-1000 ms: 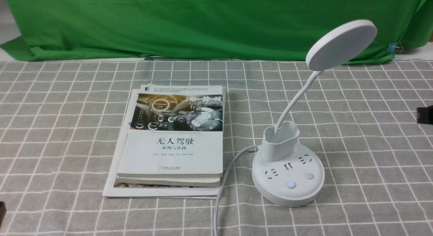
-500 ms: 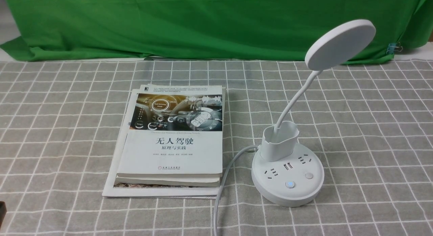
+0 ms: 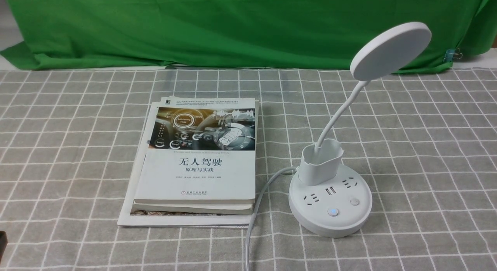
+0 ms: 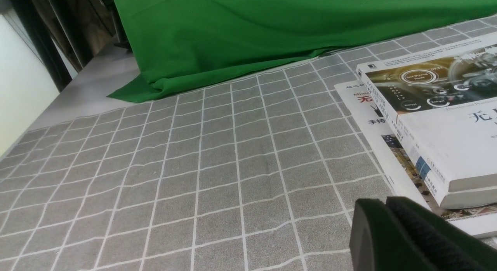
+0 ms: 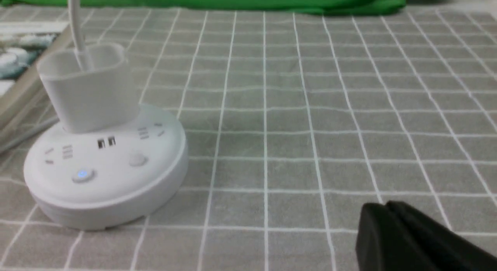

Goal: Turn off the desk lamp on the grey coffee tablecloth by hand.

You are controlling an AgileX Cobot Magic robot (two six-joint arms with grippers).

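Observation:
The white desk lamp (image 3: 330, 201) stands on the grey coffee tablecloth (image 3: 427, 166), right of centre. Its disc head (image 3: 390, 51) is raised on a thin neck above a small cup holder (image 3: 321, 164). One button on the base glows blue (image 3: 332, 212); the other is plain (image 3: 354, 202). In the right wrist view the lamp base (image 5: 105, 174) sits off to one side of my right gripper (image 5: 384, 209), which is shut and empty. My left gripper (image 4: 384, 205) is shut and empty, beside the books. Only a dark sliver of the left arm (image 3: 2, 242) shows in the front view.
A stack of books (image 3: 198, 162) lies left of the lamp, also in the left wrist view (image 4: 435, 119). The lamp's white cord (image 3: 256, 209) runs between books and base toward the front edge. A green backdrop cloth (image 3: 233, 26) hangs at the back.
A black piece of the right arm at the front view's right edge has gone out of view. The lamp head has not moved. The blue button still glows.

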